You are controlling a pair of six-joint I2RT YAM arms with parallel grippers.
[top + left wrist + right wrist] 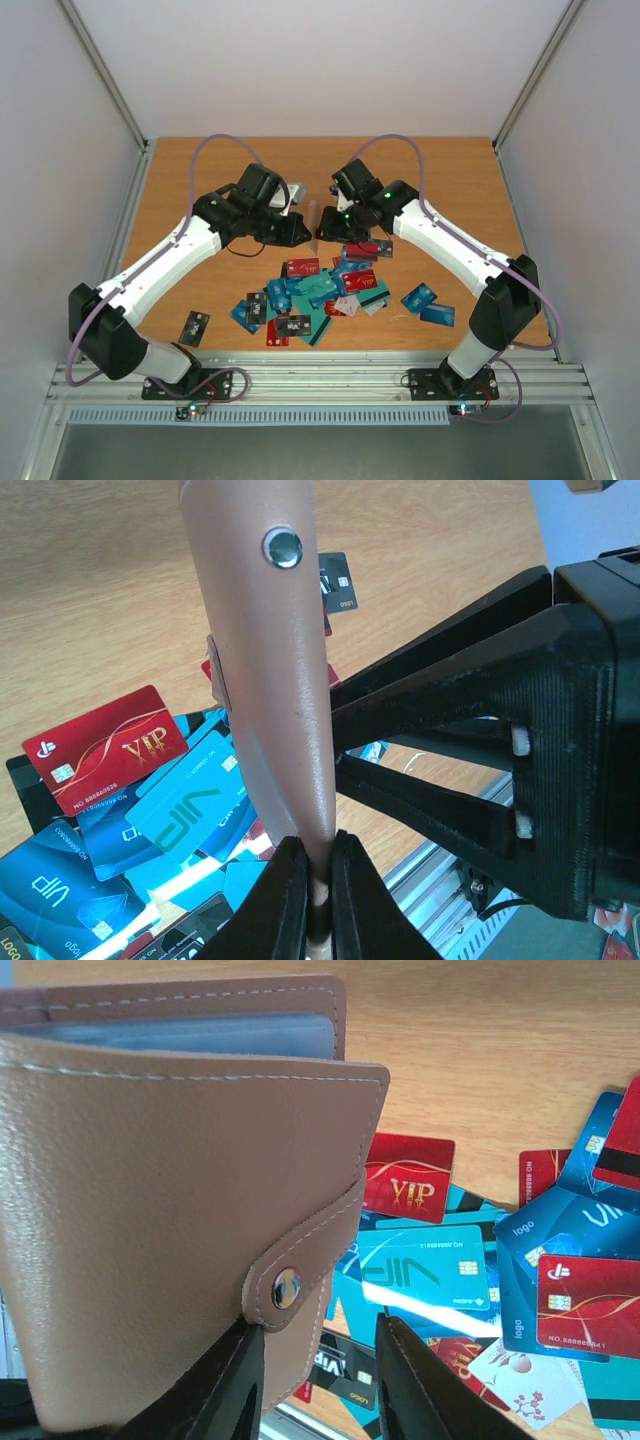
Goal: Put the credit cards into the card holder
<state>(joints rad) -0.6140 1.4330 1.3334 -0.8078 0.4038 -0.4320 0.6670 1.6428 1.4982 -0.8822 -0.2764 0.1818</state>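
The tan card holder (313, 228) hangs upright above the table between the two grippers. My left gripper (318, 880) is shut on its lower edge; the holder (265, 650) rises edge-on with its snap stud showing. My right gripper (320, 1390) is open, and the holder (170, 1200) with its snap strap lies against the left finger (235, 1385). The credit cards (320, 290) lie in a loose pile of red, blue, teal, black and white below the grippers, and also show in the left wrist view (110, 745) and the right wrist view (425, 1272).
One black card (194, 327) lies alone at the front left. Two blue cards (428, 305) lie at the front right. A metal rail (320, 372) runs along the near edge, with white walls and frame posts around the wooden table (460, 190).
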